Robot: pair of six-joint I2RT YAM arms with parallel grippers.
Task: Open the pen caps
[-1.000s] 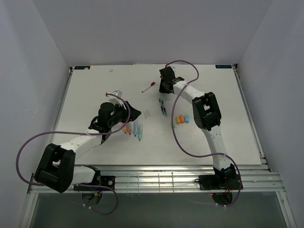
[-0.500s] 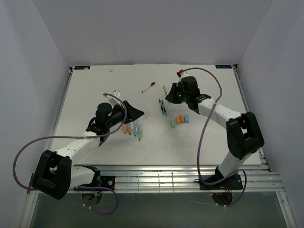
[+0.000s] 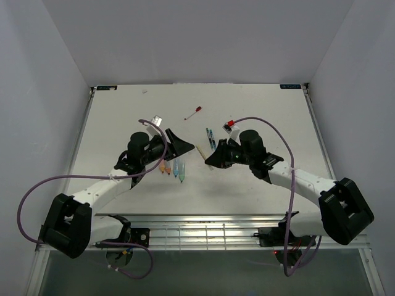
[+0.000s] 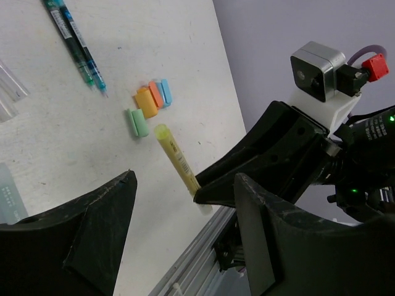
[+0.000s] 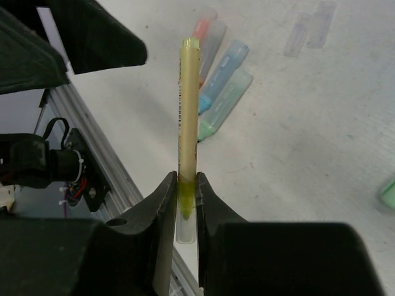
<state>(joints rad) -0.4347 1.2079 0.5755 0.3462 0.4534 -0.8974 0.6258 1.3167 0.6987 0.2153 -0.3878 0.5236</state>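
My right gripper (image 5: pixel 185 179) is shut on a thin yellow pen (image 5: pixel 188 105), clamping its clear-capped end; the pen points away towards my left gripper. In the top view the right gripper (image 3: pixel 208 161) holds this pen (image 3: pixel 200 150) just right of my open left gripper (image 3: pixel 184 145). In the left wrist view the yellow pen (image 4: pixel 176 159) sticks out of the right fingers (image 4: pixel 247 176), between my wide-open left jaws (image 4: pixel 184 179) and apart from both. Loose orange (image 4: pixel 147 102), blue (image 4: pixel 164 92) and pale green (image 4: pixel 137 122) caps lie together on the table.
Four thick translucent barrels (image 3: pixel 176 168), two orange (image 5: pixel 203 31), one blue (image 5: pixel 225 61) and one green (image 5: pixel 225 98), lie side by side under the left gripper. Two thin teal pens (image 3: pixel 211 137) and a red pen (image 3: pixel 194 113) lie further back. The table's metal front rail (image 3: pixel 197 225) is near.
The right arm has swung from the back of the table towards the middle front, carrying the yellow pen to the left gripper. The left gripper has moved slightly right and stays open.
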